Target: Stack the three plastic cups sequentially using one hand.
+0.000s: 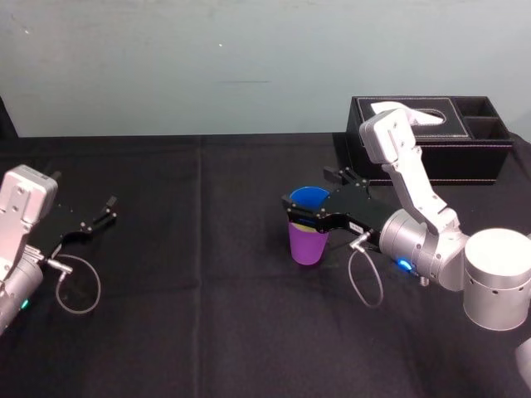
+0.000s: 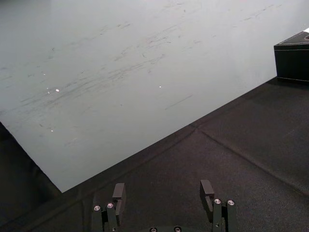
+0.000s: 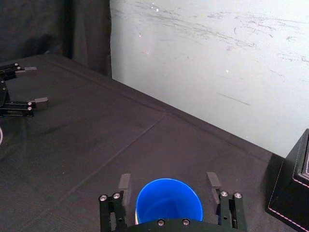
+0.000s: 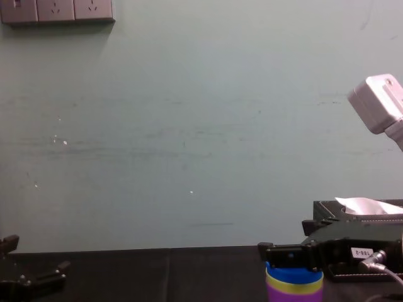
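With right gripper point(image 3: 168, 182) fingers point(image 3: 124, 186) spread either side of the blue cup point(image 3: 169, 209) topping the stack point(image 4: 294, 288) (left gripper point(image 2: 162, 186) parked, spread too), back straight off without clipping the rim.

Tissue box point(image 1: 465, 157) stands behind the cups point(image 1: 309, 242); tablecloth point(image 1: 191, 249) leftward lies open.

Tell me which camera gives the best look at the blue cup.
Right wrist view: the blue cup sits with its open mouth in full sight between the open fingers of the right gripper. Head view shows its rim above the purple cup, partly behind the gripper. Chest view shows a blue band beneath the jaws.
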Motion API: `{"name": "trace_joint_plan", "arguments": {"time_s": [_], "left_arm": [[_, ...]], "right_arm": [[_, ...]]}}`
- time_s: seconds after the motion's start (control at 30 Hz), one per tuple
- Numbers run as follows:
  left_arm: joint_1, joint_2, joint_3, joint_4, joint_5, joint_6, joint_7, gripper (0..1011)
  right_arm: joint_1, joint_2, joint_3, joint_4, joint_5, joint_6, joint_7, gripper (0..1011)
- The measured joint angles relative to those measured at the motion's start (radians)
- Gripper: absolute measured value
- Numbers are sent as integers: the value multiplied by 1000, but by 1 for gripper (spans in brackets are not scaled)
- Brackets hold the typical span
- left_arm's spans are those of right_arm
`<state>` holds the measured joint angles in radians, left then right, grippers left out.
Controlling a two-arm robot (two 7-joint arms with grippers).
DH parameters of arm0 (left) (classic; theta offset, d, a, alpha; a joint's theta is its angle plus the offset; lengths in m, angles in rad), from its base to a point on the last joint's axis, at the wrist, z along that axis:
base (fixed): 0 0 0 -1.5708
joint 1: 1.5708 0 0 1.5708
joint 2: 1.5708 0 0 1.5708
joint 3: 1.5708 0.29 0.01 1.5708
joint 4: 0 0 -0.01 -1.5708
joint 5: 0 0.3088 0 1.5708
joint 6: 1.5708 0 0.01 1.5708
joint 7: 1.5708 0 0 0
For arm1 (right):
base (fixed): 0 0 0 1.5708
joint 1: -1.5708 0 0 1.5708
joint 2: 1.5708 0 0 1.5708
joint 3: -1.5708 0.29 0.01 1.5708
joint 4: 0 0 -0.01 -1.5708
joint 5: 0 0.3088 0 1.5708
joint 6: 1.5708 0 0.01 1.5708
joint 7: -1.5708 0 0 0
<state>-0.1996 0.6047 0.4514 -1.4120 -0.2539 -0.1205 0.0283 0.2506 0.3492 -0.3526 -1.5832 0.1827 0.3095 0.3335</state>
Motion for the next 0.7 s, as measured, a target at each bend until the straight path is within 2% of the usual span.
{"name": "trace_joint_plan", "arguments": {"time_s": [0.03,0.1,0.53,0.7], "left_arm": [[0,0,0,0,0,0,0,1010],[0,0,0,0,0,0,0,1010],[0,0,0,0,0,0,0,1010],[0,0,0,0,0,0,0,1010]], "right_arm": [[0,0,0,0,0,0,0,989],[0,0,0,0,0,0,0,1004],[0,0,1,-1,1,1,0,1004],[-20,10,-1,-20,-1,-31,8,1004]]}}
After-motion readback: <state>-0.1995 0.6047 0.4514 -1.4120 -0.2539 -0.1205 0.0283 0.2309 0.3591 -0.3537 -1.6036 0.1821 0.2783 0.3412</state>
